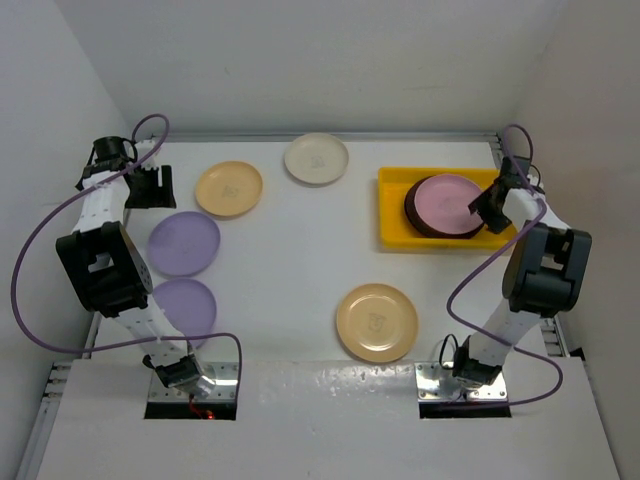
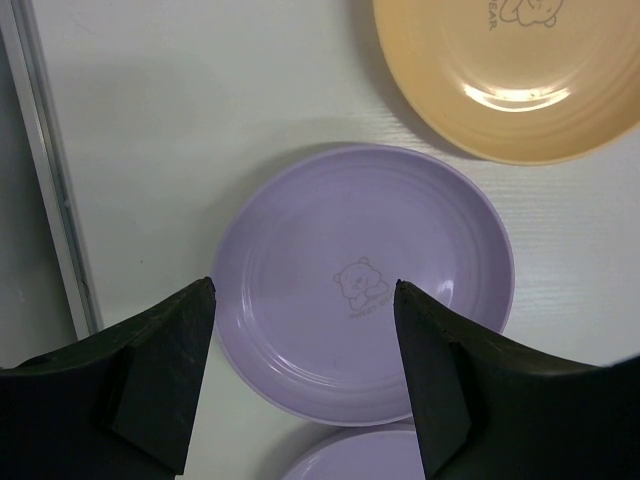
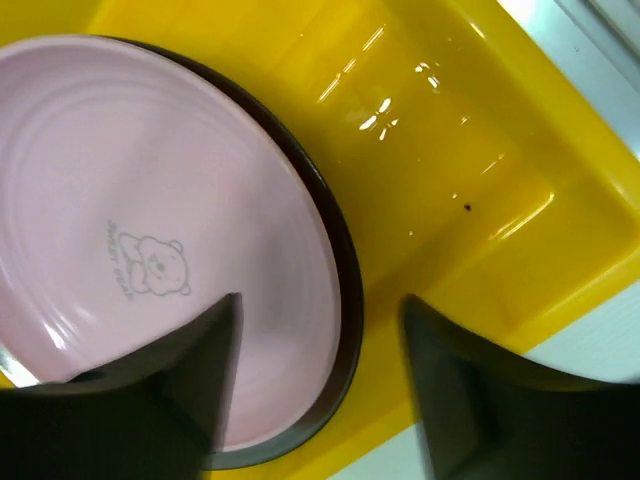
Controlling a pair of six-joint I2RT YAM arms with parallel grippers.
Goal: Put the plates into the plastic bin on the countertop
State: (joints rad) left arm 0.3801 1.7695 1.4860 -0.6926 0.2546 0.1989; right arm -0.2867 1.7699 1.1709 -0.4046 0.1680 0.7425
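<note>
Lavender plate (image 2: 362, 280) is seen on the counter (image 2: 150, 150), centred between and just beyond the spread, empty left jaws, the nearer pair. Pink plate (image 3: 150, 230) is stacked in the yellow bin (image 3: 450, 160) beneath the open, empty right jaws.

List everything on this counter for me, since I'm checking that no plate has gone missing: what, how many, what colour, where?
Plastic bin: one, yellow, far right.
Pink plate: one, pink, in the bin, topmost.
Dark-rimmed plate: at least one, dark, under the pink plate; exact count hidden.
Cream plate: one, cream, far centre.
Peach plates: two, orange, one far left of centre, the other near, right of centre.
Lavender plates: two, lavender, left side; the nearer one partly behind the left arm.
Countertop: one, white.
Left fingers: two, black, open, above a lavender plate.
Right fingers: two, black, open, above the bin.
</note>
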